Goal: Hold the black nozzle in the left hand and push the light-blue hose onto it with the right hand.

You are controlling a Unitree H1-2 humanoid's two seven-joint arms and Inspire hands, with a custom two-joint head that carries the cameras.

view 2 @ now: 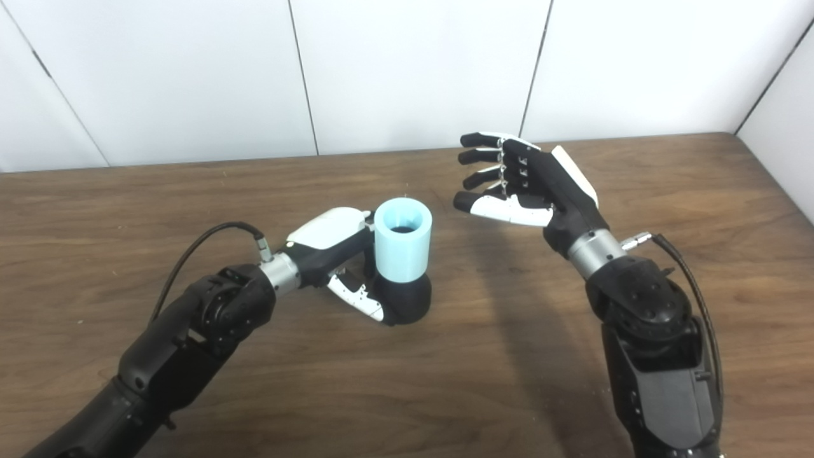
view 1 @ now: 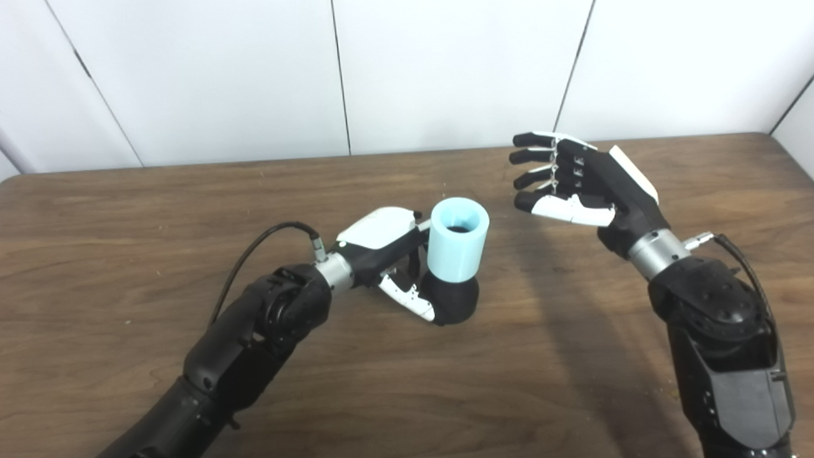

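Left hand (view 2: 334,254) low on the wooden table (view 2: 509,356), open beside the black nozzle (view 2: 407,299), not yet gripping it, and the light-blue hose (view 2: 402,248) sits upright on top of it, open mouth facing up. Right hand (view 2: 528,184) hangs above the table just to the right of the hose, clear of it, fingers (view 2: 480,156) spread and pointing left, holding nothing.

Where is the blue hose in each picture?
Left eye view: the hose stands just right of centre, on the black nozzle.
Right eye view: the hose sits at centre.
Shared landmark: the left hand beside it, open by the nozzle.
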